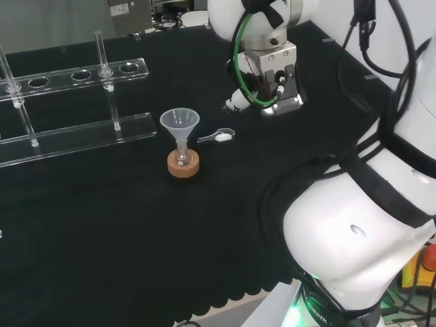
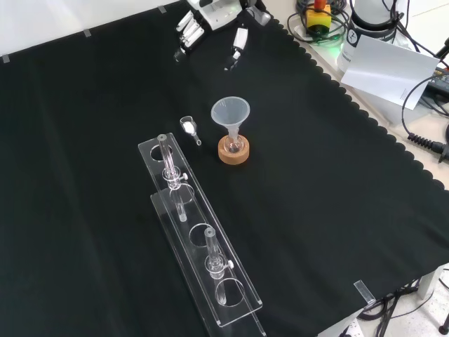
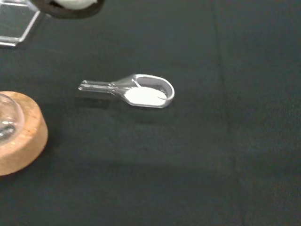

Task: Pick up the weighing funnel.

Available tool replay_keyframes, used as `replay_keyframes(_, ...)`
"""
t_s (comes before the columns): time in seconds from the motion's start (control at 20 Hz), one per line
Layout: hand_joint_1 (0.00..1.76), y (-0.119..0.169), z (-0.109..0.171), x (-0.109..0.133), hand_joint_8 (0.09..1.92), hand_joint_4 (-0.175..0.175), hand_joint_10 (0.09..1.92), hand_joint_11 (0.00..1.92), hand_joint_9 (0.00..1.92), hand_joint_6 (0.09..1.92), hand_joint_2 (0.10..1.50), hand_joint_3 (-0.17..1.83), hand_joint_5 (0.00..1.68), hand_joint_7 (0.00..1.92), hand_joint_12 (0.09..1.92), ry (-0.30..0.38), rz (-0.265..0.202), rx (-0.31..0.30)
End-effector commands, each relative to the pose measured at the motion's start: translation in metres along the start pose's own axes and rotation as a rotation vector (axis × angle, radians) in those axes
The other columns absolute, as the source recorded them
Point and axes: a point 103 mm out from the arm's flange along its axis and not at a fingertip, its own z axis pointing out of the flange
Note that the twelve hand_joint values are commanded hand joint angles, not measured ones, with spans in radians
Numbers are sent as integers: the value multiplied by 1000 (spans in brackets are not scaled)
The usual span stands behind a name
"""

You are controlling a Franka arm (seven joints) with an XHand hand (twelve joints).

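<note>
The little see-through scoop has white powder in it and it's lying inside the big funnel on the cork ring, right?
Not quite. The small clear weighing funnel with white powder lies flat on the black cloth. It is beside the big clear cone-shaped funnel on its round cork ring and apart from it, not inside it. The wrist view and the head view show this.

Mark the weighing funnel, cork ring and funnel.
weighing funnel (image 3: 146, 94), wrist view, bowl with white powder
cork ring (image 1: 184, 171), head view, front side
funnel (image 2: 230, 114), front view, inside of cone
</note>
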Motion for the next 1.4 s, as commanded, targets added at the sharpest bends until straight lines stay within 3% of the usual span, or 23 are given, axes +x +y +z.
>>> replay_keyframes(0.05, 779, 26, 25, -23, 723, -80, 619, 436, 658, 87, 724, 421, 455, 420, 1309, 28, -9, 23)
replay_keyframes(0.7, 880, 59, 72, -18, 725, -80, 583, 532, 748, 87, 665, 490, 482, 507, 1271, 51, -72, 50)
replay_keyframes(1.15, 886, 73, 85, -9, 726, -76, 576, 535, 748, 87, 666, 511, 523, 519, 1266, 64, -104, 73)
replay_keyframes(1.4, 872, 79, 92, -10, 719, -70, 570, 488, 665, 87, 660, 536, 525, 425, 1272, 66, -112, 87)
